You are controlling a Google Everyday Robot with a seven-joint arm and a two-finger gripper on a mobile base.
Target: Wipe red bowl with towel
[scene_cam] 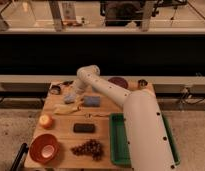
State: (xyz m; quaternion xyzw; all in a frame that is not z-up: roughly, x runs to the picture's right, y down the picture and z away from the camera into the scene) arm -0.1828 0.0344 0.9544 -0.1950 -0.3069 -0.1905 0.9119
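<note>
Camera view, arm: I see the white arm (103, 89) reach from the lower right across the table (62, 134) and bend down at the far left corner. I judge it sits there because the cloth has to be fetched before any wiping.
Camera view, tool: the tool (74, 93) hangs at the end of that arm, right at the top edge of the towel (69, 99). The wrist covers it from this side, so I cannot tell whether it is released, clenched or already grasping the cloth.
Camera view, towel: a pale blue, crumpled lump on the far left of the table, between a small dark item at the back edge and the banana (66, 109) in front of it. It looks soft and bunched, so I expect it to hang loose once lifted.
Camera view, neighbours: a blue sponge (92, 101) lies just right of the towel, close enough that I would watch the tool does not catch it.
Camera view, red bowl: the red bowl (44, 148) stands upright at the near left corner, well apart from the tool, its mouth facing up and its inside paler than the rim. Nothing touches it, so I judge the wiping not yet begun.
Camera view, path: an orange fruit (45, 120) sits between towel and bowl, a black block (83, 128) and grapes (89, 148) lie to the bowl's right, and a green tray (117, 142) stands beyond them. I would carry the cloth high over the fruit.
</note>
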